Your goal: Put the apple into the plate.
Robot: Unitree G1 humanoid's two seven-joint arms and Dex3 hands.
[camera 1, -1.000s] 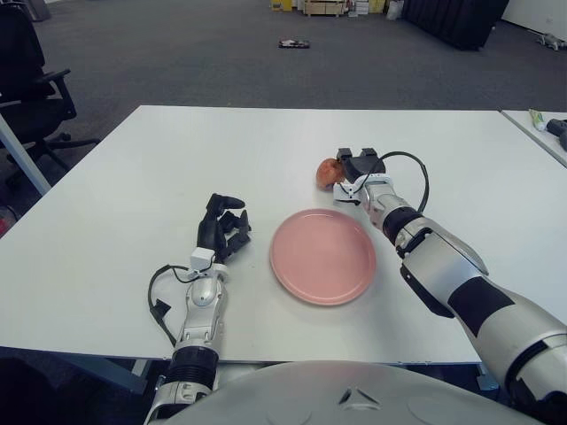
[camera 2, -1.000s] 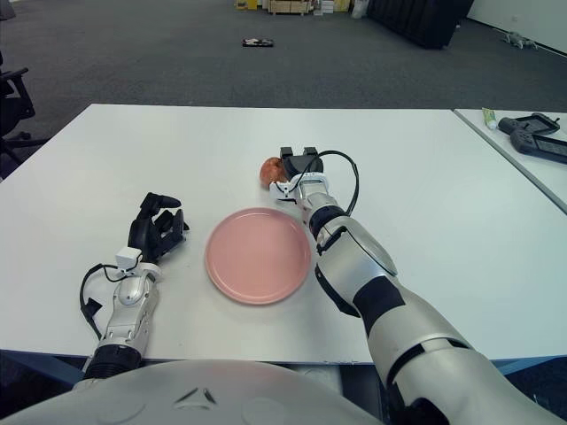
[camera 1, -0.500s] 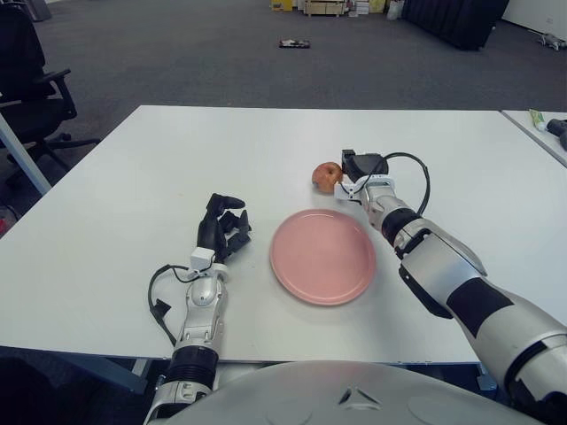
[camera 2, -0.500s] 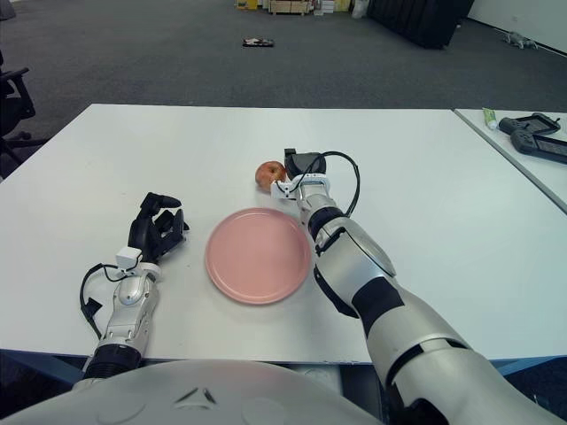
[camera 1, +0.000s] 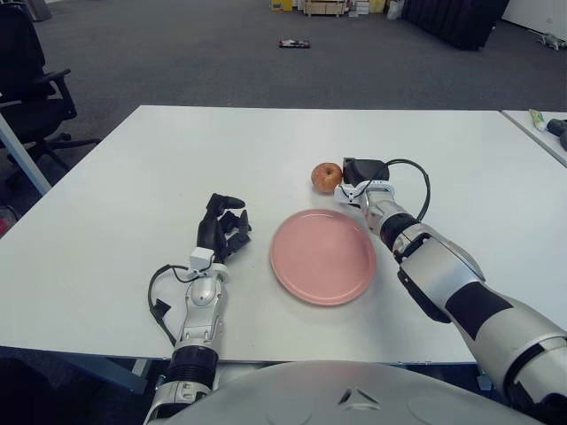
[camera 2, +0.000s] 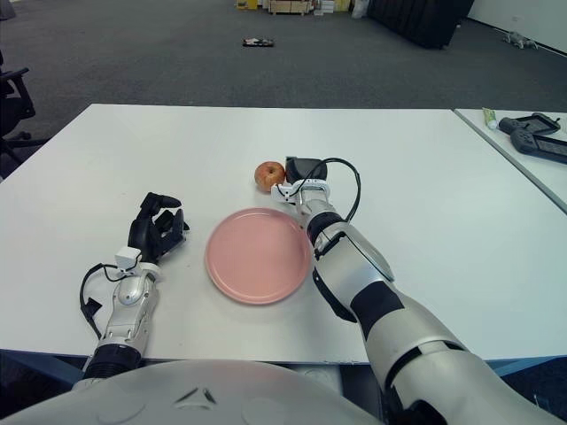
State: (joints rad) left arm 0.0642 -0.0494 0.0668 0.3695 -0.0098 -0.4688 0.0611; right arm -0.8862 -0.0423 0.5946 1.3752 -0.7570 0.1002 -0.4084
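Note:
A red-yellow apple [camera 1: 326,176] sits on the white table [camera 1: 133,195], just beyond the far edge of the pink plate [camera 1: 322,257]. The plate is empty. My right hand [camera 1: 361,170] lies low on the table right beside the apple, on its right, holding nothing; I cannot tell whether it touches the apple. My left hand [camera 1: 221,228] rests parked on the table left of the plate, fingers loosely bent and empty.
A black cable [camera 1: 416,181] loops at my right wrist. A second table with a few small items [camera 2: 532,133] stands at the far right. An office chair [camera 1: 31,84] stands on the floor at the far left.
The apple has shifted a little left and away from my right hand and now stands free. My right hand's raised fingers have come down. The left hand has not moved.

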